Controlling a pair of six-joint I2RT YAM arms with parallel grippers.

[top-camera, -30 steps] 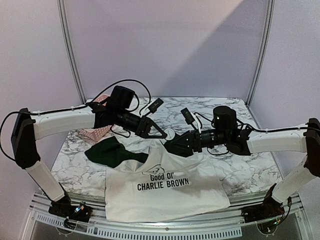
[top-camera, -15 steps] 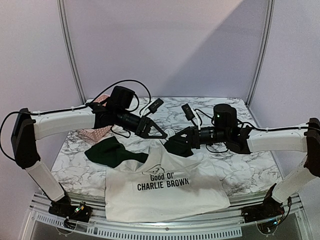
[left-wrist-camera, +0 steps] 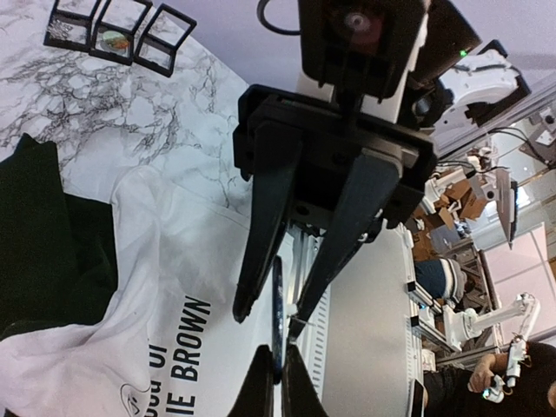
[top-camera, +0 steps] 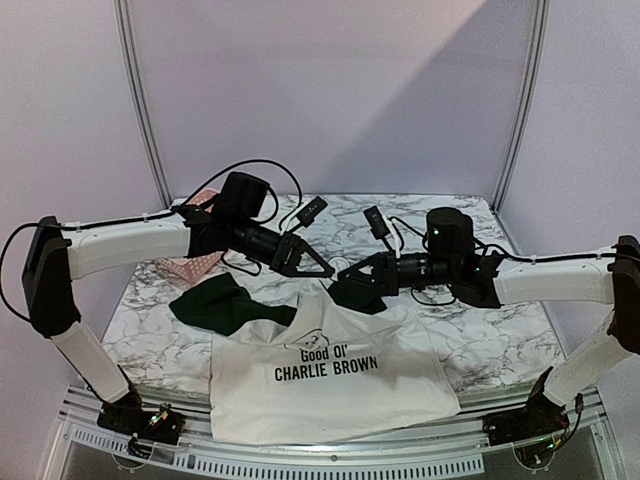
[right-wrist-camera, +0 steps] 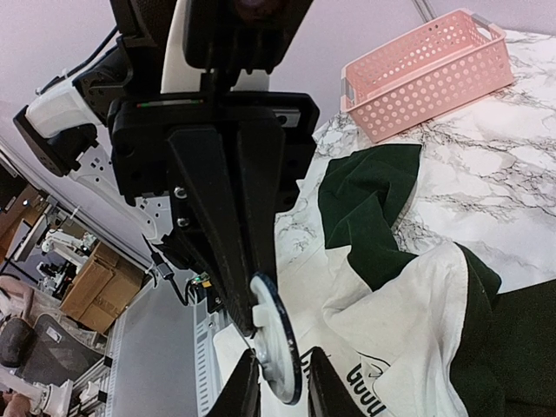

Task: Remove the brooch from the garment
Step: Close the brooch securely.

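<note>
The brooch (right-wrist-camera: 276,343), a round white disc with a dark rim, sits clamped between the fingers of my left pincer (left-wrist-camera: 276,360), which is closed tight on its edge. From that wrist I see the disc edge-on as a thin dark line rising straight out of my fingertips.

My right pincer (right-wrist-camera: 280,369) meets it head-on from the opposite side. Its jaws are narrow but not closed, one on each face of the disc, and a sliver of gap shows on both sides. The brooch is free of the cloth.

Directly under both pincers lies the garment (top-camera: 330,390), a white T-shirt with black lettering on the chest. It is spread flat on the worktop (top-camera: 470,340) toward my bases. Its neck end is bunched up and rises toward the fingertips. One dark green sleeve (top-camera: 225,305) lies out to the side, below my left forearm, and more dark green cloth is gathered beneath the right pincer.

Beyond the left pincer, past the sleeve, a pink perforated basket (right-wrist-camera: 426,74) rests on the marble. Farther out across the worktop, beyond the right pincer, stands a row of small black-framed boxes (left-wrist-camera: 113,39).
</note>
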